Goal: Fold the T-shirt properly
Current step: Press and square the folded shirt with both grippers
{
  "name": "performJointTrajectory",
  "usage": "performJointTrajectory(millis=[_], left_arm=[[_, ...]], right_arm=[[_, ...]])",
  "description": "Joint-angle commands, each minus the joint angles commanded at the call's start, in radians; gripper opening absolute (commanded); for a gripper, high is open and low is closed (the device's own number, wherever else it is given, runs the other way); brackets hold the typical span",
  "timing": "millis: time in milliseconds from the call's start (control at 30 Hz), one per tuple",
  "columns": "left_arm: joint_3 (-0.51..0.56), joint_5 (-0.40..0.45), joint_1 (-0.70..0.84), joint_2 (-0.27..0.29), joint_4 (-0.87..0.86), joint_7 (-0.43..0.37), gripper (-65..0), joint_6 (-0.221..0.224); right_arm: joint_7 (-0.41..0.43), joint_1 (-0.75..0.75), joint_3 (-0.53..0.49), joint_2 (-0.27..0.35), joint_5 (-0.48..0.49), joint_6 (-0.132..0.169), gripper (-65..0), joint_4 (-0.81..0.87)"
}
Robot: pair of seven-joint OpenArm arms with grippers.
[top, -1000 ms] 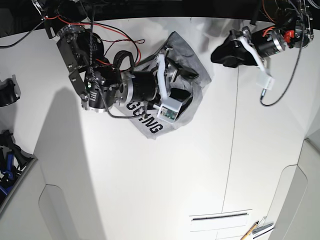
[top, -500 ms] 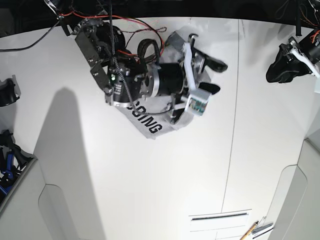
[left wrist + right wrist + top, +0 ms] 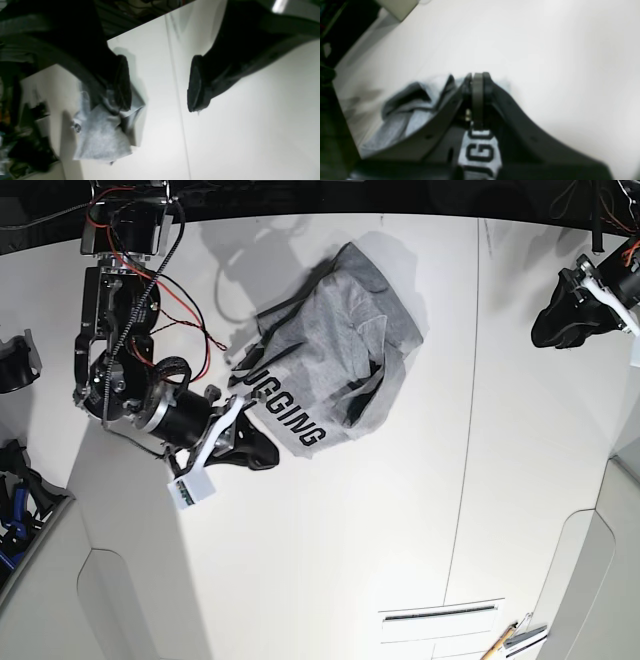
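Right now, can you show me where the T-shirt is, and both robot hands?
T-shirt (image 3: 340,350): base view, plain grey middle.
right hand (image 3: 477,82): right wrist view, shut fingertips pinching cloth.
left hand (image 3: 160,83): left wrist view, gap between open fingertips.

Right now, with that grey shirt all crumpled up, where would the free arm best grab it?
Probably the far upper corner of the T-shirt, reached from the left end effector side, where fabric lies flat at the edge over the table. The right end effector is closed at the lettered hem, so pulling the opposite corner should spread it.

Crumpled grey lettered T-shirt on table
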Motion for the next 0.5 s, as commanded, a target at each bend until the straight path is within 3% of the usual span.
performJointTrajectory(millis=[133, 267, 400, 500], left_arm=[[0.000, 0.002, 0.000, 0.000, 0.000, 0.000, -26.0, 0.000], [0.000, 0.005, 0.000, 0.000, 0.000, 0.001, -26.0, 0.000], [0.000, 0.006, 0.000, 0.000, 0.000, 0.001, -26.0, 0.000], [0.000, 0.010, 0.000, 0.000, 0.000, 0.001, -26.0, 0.000]], right_arm=[[0.067, 0.016, -0.155, -0.009, 0.047, 0.001, -65.0, -0.172], [0.083, 0.086, -0.333, -0.088, 0.046, 0.002, -65.0, -0.240], [0.034, 0.177, -0.428, -0.190, 0.047, 0.004, -65.0, -0.238], [-0.015, 0.233, -0.483, -0.190, 0.042, 0.004, -65.0, -0.237]])
